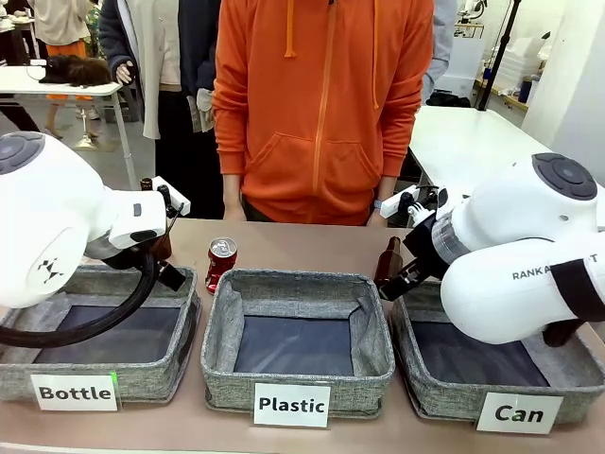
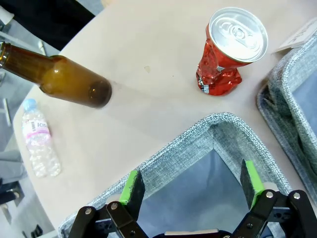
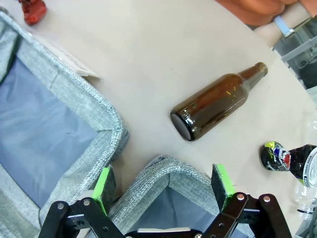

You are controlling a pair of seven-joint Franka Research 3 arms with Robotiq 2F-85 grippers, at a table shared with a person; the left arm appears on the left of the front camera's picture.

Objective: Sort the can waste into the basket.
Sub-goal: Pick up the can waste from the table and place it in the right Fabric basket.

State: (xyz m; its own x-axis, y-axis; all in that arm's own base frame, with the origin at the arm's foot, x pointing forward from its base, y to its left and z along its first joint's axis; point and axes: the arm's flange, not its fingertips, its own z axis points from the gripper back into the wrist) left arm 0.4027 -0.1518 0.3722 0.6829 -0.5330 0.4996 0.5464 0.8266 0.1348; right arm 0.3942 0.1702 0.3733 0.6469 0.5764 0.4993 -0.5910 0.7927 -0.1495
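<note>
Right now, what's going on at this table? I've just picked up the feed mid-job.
Nothing is held yet. The left gripper hangs open over a corner of the Bottle basket, and the right gripper hangs open over a corner of the Can basket. Both cans are on the table: the red can stands behind the baskets, and the dark can sits near a brown bottle. A person in an orange hoodie stands at the far side.

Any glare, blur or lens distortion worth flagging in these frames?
Front view: even light, Plastic label sharp. Left wrist view: glare on the silver top of the red can. Right wrist view: highlight streaks on the brown bottle; dark can cropped at the edge.
</note>
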